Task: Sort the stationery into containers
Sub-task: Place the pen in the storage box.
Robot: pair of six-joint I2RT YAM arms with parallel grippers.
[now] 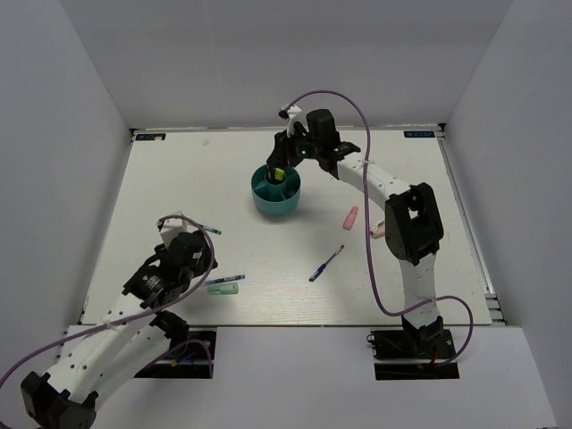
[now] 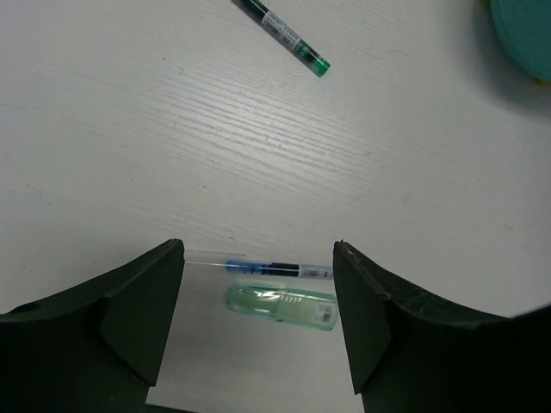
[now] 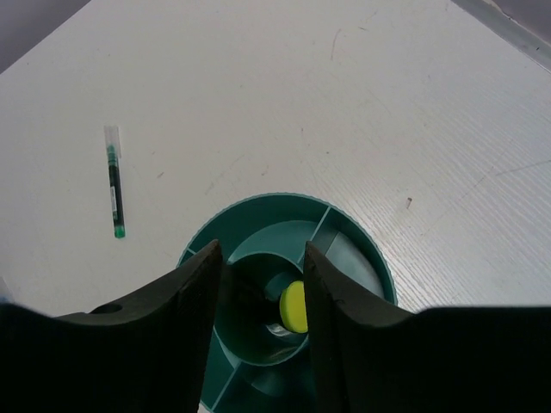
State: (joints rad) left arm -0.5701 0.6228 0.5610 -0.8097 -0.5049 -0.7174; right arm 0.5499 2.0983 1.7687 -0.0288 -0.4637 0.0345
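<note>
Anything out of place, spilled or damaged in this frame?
Nothing stands out. The teal organizer stands upright with a yellow-capped marker inside; the blue pen and pink highlighter lie loose on the table, simply unsorted, nothing visibly damaged.

No legible text, table-corner stickers (image 1: 420, 134) blurred, black-and-green marker (image 2: 284, 34) print unreadable

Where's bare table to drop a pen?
Bare: far-left table, left of the teal organizer; centre strip between organizer and lone blue pen. Crowded: at the left gripper, mint-green marker and second blue pen side by side, black-and-green marker nearby.
</note>
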